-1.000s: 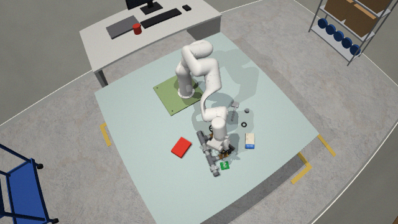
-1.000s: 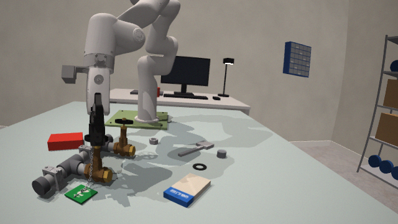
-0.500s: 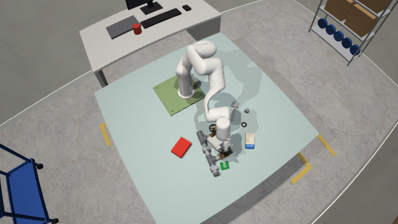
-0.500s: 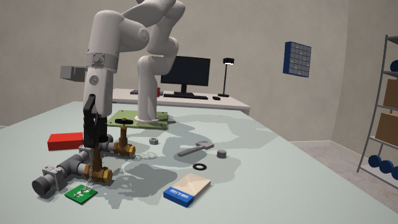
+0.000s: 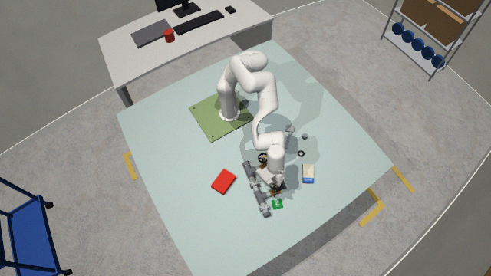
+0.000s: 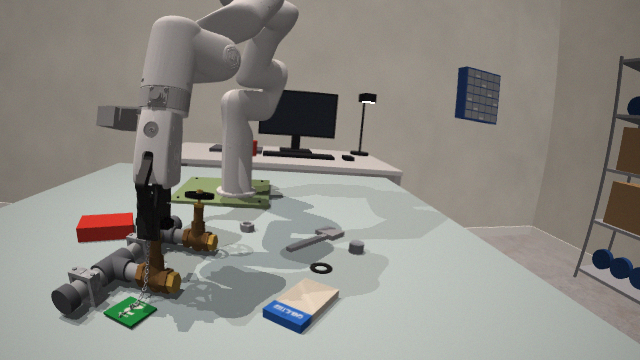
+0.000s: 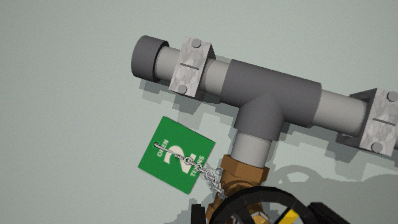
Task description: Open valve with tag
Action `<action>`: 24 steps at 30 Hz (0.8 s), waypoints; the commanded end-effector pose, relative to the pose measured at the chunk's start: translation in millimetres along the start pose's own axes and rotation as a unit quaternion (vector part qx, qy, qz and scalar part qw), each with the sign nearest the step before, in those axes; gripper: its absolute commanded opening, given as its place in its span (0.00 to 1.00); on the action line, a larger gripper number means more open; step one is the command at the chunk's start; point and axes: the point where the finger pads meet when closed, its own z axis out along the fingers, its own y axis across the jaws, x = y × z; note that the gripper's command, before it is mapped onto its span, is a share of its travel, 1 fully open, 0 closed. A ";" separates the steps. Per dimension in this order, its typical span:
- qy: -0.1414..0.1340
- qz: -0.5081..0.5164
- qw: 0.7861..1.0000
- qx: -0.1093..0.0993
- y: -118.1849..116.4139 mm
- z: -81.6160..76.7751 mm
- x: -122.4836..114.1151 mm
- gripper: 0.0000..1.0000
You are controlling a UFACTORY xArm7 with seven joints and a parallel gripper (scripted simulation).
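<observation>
A grey pipe [image 6: 107, 267] lies on the table with two brass valves. The near valve [image 6: 157, 277] carries a chain to a green tag [image 6: 130, 312] lying flat; in the wrist view the tag [image 7: 176, 161] reads "open 2 turns". My gripper [image 6: 148, 235] stands straight above the near valve and is shut on its black handwheel [image 7: 260, 206], which shows at the bottom edge of the wrist view. The far valve [image 6: 199, 235] sits on the same pipe with its black handwheel [image 6: 198, 194] free. In the overhead view the gripper [image 5: 277, 186] covers the near valve.
A red block [image 6: 105, 226] lies left of the pipe. A blue and beige box [image 6: 301, 304], a black ring [image 6: 321, 271], a grey hammer [image 6: 315, 238], a grey cap [image 6: 356, 246] and a nut [image 6: 246, 226] lie to the right. The arm's green base plate [image 6: 225, 195] is behind.
</observation>
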 end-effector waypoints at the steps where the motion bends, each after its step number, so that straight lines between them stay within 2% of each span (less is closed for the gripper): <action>1: 0.000 0.000 1.000 0.002 -1.6 -1.4 0.5 0.00; 15: 0.000 -0.005 1.000 0.002 -1.6 -1.4 0.5 0.00; 24: 0.000 -0.059 0.998 0.002 -1.6 -1.4 0.4 0.00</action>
